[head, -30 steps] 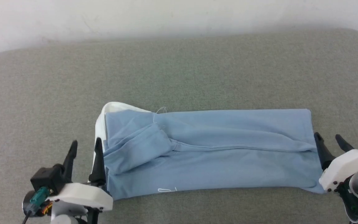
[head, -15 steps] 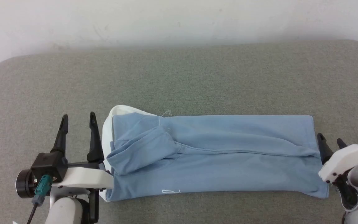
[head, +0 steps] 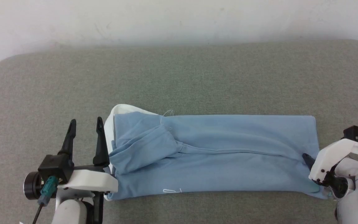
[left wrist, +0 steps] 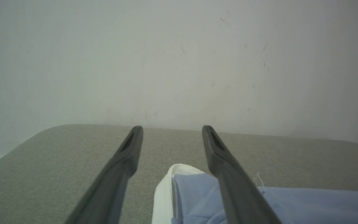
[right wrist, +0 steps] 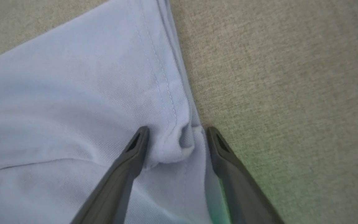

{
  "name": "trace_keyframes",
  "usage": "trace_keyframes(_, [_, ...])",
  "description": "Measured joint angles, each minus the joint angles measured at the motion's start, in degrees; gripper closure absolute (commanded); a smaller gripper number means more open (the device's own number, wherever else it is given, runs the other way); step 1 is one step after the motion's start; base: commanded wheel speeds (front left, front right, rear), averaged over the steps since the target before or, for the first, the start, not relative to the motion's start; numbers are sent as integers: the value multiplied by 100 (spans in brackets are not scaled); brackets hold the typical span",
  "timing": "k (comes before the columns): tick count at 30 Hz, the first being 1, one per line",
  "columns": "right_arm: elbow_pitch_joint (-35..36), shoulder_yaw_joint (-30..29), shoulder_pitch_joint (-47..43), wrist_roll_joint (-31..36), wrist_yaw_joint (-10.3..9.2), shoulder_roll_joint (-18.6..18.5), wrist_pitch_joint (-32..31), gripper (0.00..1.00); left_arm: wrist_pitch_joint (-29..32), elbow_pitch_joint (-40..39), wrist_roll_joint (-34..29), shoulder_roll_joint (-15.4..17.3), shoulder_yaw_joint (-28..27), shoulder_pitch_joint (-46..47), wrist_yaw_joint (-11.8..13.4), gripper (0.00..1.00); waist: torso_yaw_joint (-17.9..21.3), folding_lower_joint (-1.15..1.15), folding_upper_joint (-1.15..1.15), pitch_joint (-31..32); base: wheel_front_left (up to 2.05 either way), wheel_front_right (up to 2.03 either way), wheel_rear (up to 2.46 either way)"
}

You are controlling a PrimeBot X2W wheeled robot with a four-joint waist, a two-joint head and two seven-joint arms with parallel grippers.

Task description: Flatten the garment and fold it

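Note:
The garment [head: 216, 155], light blue, lies folded lengthwise into a long strip across the padded surface. Its white collar [head: 110, 121] is at the left end, and a folded sleeve lies on top near it. My left gripper [head: 85, 124] stands open just left of the collar, its right finger beside the collar's edge. In the left wrist view the collar [left wrist: 163, 193] sits low between the fingers of the left gripper [left wrist: 172, 129]. My right gripper [head: 308, 158] is at the right hem. There the right gripper [right wrist: 177, 130] is open, its fingers straddling a bunched bit of the garment's hem [right wrist: 172, 146].
A grey-green padded tabletop [head: 179, 77] with rounded far corners stretches behind and beside the garment. A white wall [head: 179, 18] rises behind it. A small white print [head: 171, 190] shows on the garment's near edge.
My right gripper has come down to the hem and now straddles it. My left gripper has risen a little. The head view shifted earlier.

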State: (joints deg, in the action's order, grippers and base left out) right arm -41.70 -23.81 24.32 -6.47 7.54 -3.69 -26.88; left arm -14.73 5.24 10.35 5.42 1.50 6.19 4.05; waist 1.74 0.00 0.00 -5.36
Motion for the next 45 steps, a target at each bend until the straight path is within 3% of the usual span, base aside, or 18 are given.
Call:
trace_keyframes(1, [-30, -33, 52, 36, 0, -8, -120, 9, 0, 13, -15, -12, -20, 0, -9, 0, -8, 0, 0, -7, 0, 0, 0])
trace_keyframes(2, [-56, -44, 102, 58, 0, -14, -227, 56, 0, 29, -25, -24, -48, 0, -44, 0, -14, 0, 0, -13, 0, 0, 0])
trace_keyframes(3, [-67, -64, 141, 64, 0, -20, -293, 86, 0, 53, -41, -31, -79, 1, -54, 0, -19, 0, 0, -20, 0, 0, 0])
trace_keyframes(4, [-67, -82, 155, 64, 0, -19, -300, 100, 0, 81, -57, -40, -99, 1, -55, 0, -23, 0, 0, -26, 0, 0, 0])
trace_keyframes(15, [-55, -372, 148, 425, 12, -154, 37, 100, 0, 145, -140, -160, -215, 3, -155, 0, -26, 0, 0, -60, 0, 0, 0])
trace_keyframes(23, [73, -1198, 63, 1633, 9, -818, 866, 100, 0, 190, -179, -189, -266, 12, -258, 0, -102, 0, 0, -136, 0, 0, 0])
trace_keyframes(31, [341, -1611, -1, 2381, 8, -768, 1159, 100, 0, 234, -196, -205, -328, 13, -309, 0, -164, 0, 0, -124, 0, 0, 0])
trace_keyframes(35, [535, -1227, -56, 2380, 8, -791, 1112, 100, 0, 265, -247, -214, -343, 11, -350, 0, -164, 0, 0, -69, 0, 0, 0])
trace_keyframes(38, [1058, -714, -291, 2239, 8, -824, 848, 100, 0, 277, -249, -216, -343, 5, -353, 0, -168, 0, 0, -16, 0, 0, 0])
trace_keyframes(41, [1993, -166, -657, 1823, 7, -766, 409, 100, 0, 277, -249, -221, -339, 0, -358, 0, -169, 0, 0, 24, 0, 0, 0])
trace_keyframes(45, [3778, 770, -1228, 1093, 0, -577, -419, 100, 0, 266, -249, -222, -337, -16, -359, 0, -148, 0, 0, 26, 0, 0, 0])
